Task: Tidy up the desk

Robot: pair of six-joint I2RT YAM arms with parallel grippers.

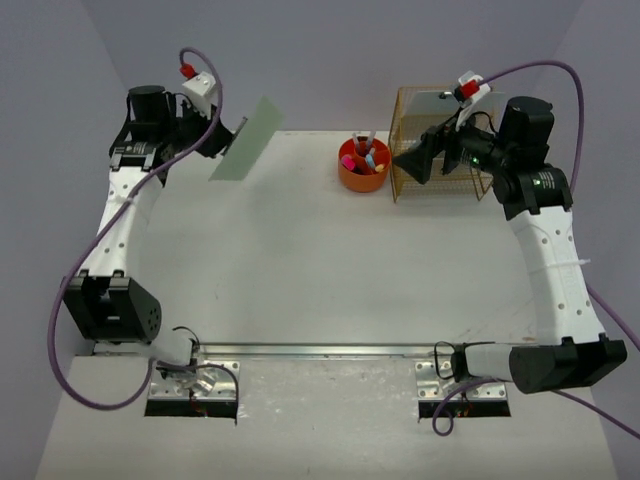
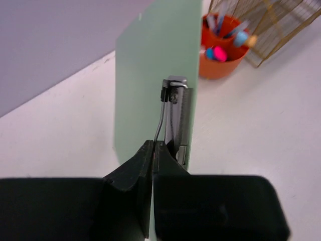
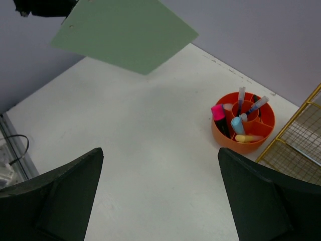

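The left tool (image 2: 153,150) is pinched tight on a pale green clipboard (image 2: 150,75), gripping it at the edge right by the metal clip (image 2: 176,100). The board stands out ahead of the fingertips and hangs clear of the table (image 1: 300,270). The right tool (image 3: 158,165) is spread wide and holds nothing.

The step in hand looks like carrying the clipboard to a proper home. The gold wire rack (image 1: 420,100) is the likely spot, and it sits just beside and behind the right tool, well across from the left one. The grip is thin and sits at one end of the board, so the free end will want to swing or droop. Move slowly, hold the board at one steady tilt, and bring it edge-on toward the rack opening, not flat-on. The orange pen pot (image 3: 223,138) stands ahead of the right tool and just beside the rack (its pens and markers stick up above the rim), so the board should pass above or in front of it. If the arms are to hand over, the right tool already stands wide enough to take the far edge, and the left should release only once that grip is firm.

The table is flat, white and smooth, so a dropped board would slide. A metal rail (image 1: 320,350) runs along the near edge by the arm bases. Pale lavender walls (image 1: 330,50) close in behind and to the sides.
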